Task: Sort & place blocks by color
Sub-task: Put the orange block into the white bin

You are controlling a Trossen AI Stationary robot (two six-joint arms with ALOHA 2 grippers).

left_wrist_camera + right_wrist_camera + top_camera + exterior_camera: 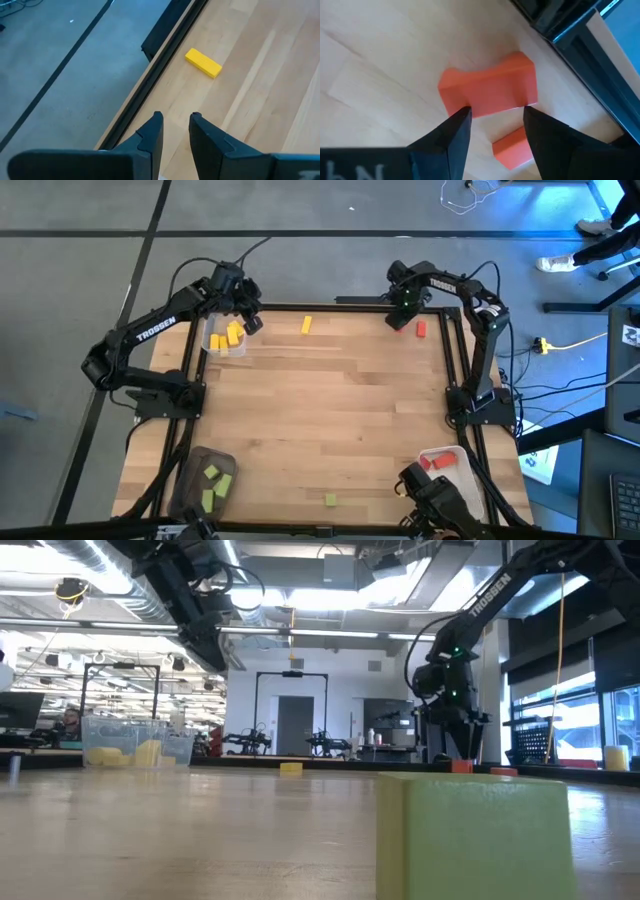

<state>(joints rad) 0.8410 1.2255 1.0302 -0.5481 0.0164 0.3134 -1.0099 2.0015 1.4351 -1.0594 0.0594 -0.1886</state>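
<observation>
My right gripper hangs open at the table's far right corner, pointing down. Its fingertips are close to two red blocks on the wood. I cannot tell if they touch. My left gripper stands open and empty above the far left edge, beside the clear tray holding several yellow blocks. One yellow block lies flat on the table ahead of it. A green block lies near the front edge.
A dark tray with green blocks stands at the near left. At the near right a white tray holds red blocks. The black table frame runs close behind the red blocks. The table's middle is bare wood.
</observation>
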